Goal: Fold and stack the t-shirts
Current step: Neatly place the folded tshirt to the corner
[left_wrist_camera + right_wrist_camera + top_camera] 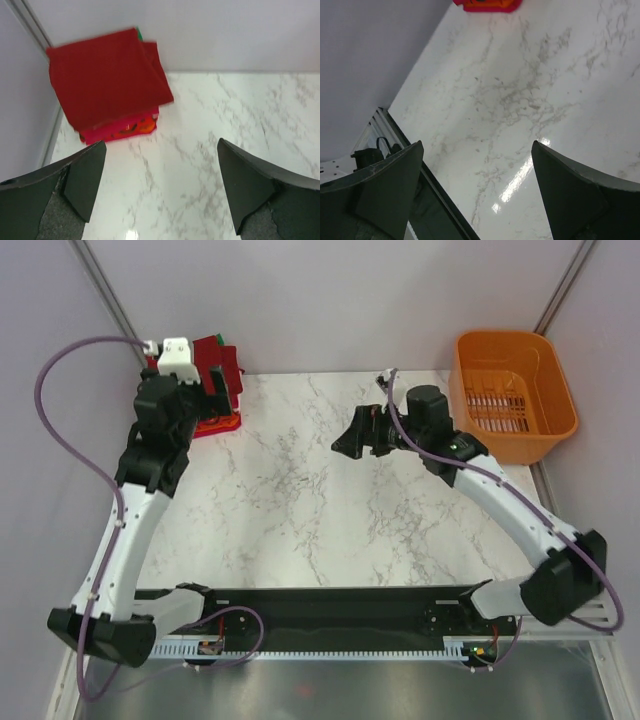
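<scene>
Risking a skewed or toppled pile if bumped: seeing the t-shirts [107,85] stacked in the counter's [300,490] far-left corner, dark red on top and overhanging unevenly, just ahead of the left gripper [160,185]. Reading its fingers [75,180] as spread wide, gripping and touching nothing; the right gripper [477,185] likewise, hovering above bare marble.

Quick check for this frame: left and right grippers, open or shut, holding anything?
Left gripper: open, holding nothing.
Right gripper: open, holding nothing.
</scene>
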`<state>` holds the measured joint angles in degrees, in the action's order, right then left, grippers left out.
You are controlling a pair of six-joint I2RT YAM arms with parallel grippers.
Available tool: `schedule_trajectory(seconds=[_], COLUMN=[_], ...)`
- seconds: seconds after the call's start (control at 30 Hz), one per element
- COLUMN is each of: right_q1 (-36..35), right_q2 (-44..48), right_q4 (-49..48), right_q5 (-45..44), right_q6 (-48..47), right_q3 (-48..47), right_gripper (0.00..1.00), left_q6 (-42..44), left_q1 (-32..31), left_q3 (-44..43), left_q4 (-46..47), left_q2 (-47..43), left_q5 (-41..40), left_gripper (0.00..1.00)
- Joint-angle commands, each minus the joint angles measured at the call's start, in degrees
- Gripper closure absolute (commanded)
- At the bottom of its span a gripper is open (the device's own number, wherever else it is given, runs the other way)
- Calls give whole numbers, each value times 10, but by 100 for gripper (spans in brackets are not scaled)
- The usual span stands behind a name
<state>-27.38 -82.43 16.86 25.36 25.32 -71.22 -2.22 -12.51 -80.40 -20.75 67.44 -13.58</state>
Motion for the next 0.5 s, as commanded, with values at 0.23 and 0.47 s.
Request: schedule_trajectory(seconds=[0.23, 0.47], right_q1=[-15, -15], right_q2=[190, 233], right_q4=[-81, -89], right_q5=[-1, 12], right_q6=[-16, -4], right_q3=[6, 14], right_gripper=[2, 2], left_q6=[-92, -101], left_q1=[1, 1], left_q3=[288, 311], left_q4=[-24, -36], left_q2=[-160, -176], left_q5=[-61, -64], left_gripper=[0, 0])
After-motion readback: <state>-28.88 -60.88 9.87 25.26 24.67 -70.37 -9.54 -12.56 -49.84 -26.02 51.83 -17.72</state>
